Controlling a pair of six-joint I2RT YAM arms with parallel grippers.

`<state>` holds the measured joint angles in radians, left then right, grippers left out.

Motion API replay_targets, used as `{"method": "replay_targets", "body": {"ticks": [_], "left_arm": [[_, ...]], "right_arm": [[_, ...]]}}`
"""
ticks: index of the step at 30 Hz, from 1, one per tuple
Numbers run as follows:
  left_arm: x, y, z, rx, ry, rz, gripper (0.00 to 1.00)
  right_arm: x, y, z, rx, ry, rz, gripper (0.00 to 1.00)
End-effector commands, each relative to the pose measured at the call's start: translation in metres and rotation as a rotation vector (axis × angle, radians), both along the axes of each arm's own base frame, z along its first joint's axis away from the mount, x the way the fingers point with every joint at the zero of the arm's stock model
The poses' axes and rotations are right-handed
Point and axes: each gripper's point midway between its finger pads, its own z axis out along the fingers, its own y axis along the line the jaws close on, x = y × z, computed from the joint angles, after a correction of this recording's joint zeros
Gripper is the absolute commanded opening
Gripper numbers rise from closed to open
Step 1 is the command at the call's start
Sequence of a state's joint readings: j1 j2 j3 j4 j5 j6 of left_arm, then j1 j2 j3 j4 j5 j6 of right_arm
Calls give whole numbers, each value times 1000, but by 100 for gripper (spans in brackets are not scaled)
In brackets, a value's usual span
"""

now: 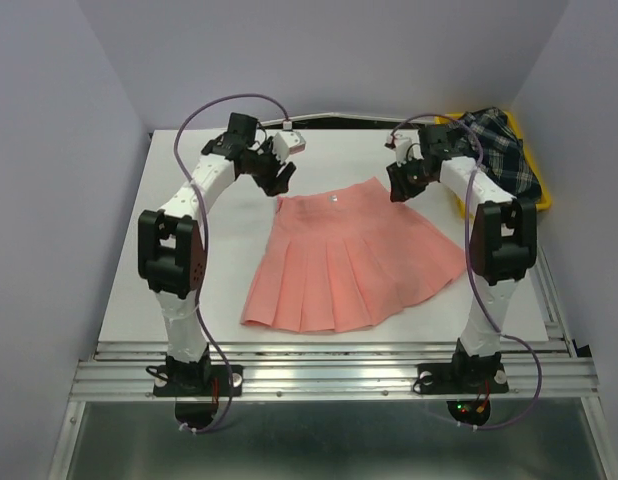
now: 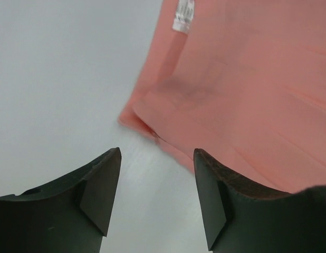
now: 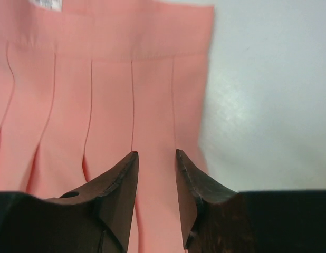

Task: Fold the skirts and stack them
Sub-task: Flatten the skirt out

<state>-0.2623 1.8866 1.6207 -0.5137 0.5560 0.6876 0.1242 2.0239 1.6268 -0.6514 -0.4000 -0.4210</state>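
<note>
I see the white table (image 1: 189,300) taking up most of the overhead view; the salmon-pink skirt (image 1: 349,260) lies flat and unfolded in its middle, waistband toward the far side and pleated hem fanned out toward the arm bases; the yellow tray (image 1: 542,195) sits at the far right corner of the table, well apart from the pink skirt; the plaid skirt (image 1: 504,150) lies bunched in that tray, dark with white lines, part of it spilling over the near rim.

My left gripper (image 2: 156,153) hangs over bare table just beside the left corner of the waistband; its jaws stand wide apart with nothing between them, and the cloth's corner lies just beyond the tips; my right gripper (image 3: 156,153) hangs over the right end of the waistband; its jaws are drawn in to a narrow gap above one pleat, and I see flat cloth through that gap rather than a pinched fold, so I read it as released.

A small white label (image 2: 183,13) shows at the waistband.
</note>
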Motion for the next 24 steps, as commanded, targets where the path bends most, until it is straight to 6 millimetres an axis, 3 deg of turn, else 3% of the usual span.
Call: {"method": "replay_targets", "body": {"ticks": [1,2,3,6,7,10,15,18,24], "left_arm": [[23,-27,22,23,-84,-186,71],[35,-33,40,20,-143,-214,71],[34,-35,22,31,-94,-250,72],[44,-46,25,42,-136,-337,73],[37,-48,10,37,-82,-368,73],[27,-54,-1,36,-58,-442,73],[27,-50,-14,53,-87,-436,73],[32,-49,-17,61,-96,-426,73],[32,-51,-27,71,-97,-466,73]], "right_arm": [[51,10,39,58,-126,-59,41],[57,12,41,70,-134,-67,43],[68,14,44,81,-161,-73,45],[83,21,46,125,-179,-84,57],[90,24,47,138,-193,-81,60],[116,37,43,199,-198,-72,62],[141,48,26,257,-185,-87,62],[142,50,13,268,-161,-87,57],[122,49,-10,253,-99,-58,56]]}}
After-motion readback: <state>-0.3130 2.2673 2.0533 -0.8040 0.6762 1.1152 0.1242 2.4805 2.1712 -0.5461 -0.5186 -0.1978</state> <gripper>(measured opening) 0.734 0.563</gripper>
